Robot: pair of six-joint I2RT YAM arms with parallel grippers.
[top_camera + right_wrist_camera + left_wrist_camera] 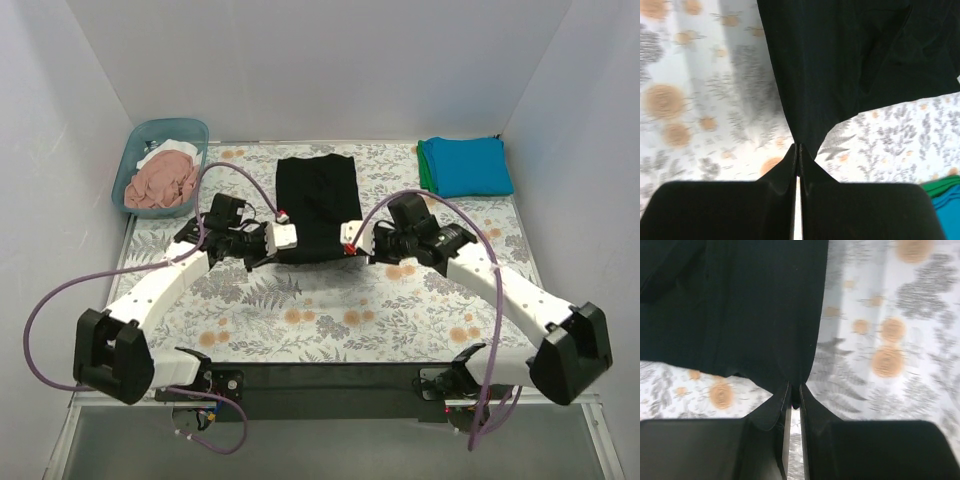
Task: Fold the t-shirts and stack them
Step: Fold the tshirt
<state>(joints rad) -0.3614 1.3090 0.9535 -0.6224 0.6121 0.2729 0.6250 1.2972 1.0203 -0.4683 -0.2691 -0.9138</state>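
Five t-shirts in play for you: one black t-shirt [315,200] is mid-surface [300,310] with its near edge held up, a blue t-shirt [470,165] sits folded on a green t-shirt [423,168] at the far right corner, and a pink t-shirt [165,185] and a white t-shirt [160,153] are bunched in the one tub [170,123], far left. Two claws — your left claw [794,392] is pinched tight on the black shirt's near left corner, your right claw [798,150] on its near right corner — the cloth stretches away beyond both.
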